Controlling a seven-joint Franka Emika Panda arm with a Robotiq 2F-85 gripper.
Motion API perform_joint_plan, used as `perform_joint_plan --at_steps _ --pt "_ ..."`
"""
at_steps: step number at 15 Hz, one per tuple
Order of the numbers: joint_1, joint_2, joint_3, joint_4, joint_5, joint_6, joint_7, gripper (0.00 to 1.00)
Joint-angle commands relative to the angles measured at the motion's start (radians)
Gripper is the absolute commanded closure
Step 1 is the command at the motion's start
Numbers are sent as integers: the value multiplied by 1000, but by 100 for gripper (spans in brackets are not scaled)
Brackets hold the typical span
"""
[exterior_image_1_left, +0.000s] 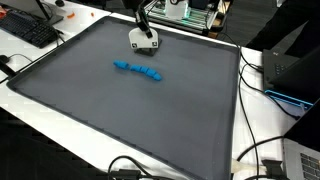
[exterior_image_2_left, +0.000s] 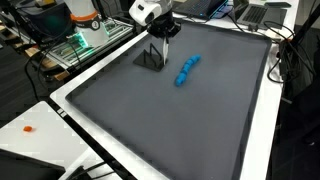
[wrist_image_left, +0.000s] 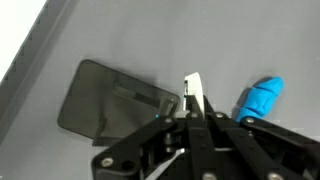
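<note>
A blue, lumpy, elongated object (exterior_image_1_left: 140, 70) lies on a dark grey mat (exterior_image_1_left: 120, 110) and shows in both exterior views (exterior_image_2_left: 187, 70). My gripper (exterior_image_1_left: 144, 42) hovers over the far part of the mat, a short way from one end of the blue object. It also shows in an exterior view (exterior_image_2_left: 160, 35), with a dark object on the mat beneath it. In the wrist view the fingers (wrist_image_left: 193, 88) are pressed together with a thin white object between them, and the end of the blue object (wrist_image_left: 260, 98) lies to their right, apart from them.
The mat lies on a white table (exterior_image_2_left: 40, 135) with a raised edge (exterior_image_1_left: 238, 100). A keyboard (exterior_image_1_left: 30, 30) and cables lie beyond one side, dark equipment (exterior_image_1_left: 290, 70) with cables beyond another. A small orange item (exterior_image_2_left: 28, 128) sits on the white surface.
</note>
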Motion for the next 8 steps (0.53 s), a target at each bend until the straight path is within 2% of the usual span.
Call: perform_joint_plan --at_steps 1,8 --pt "-12 -34 -3 -74 70 64 -6 99" --pt "-21 -33 -4 -122 164 126 -15 99"
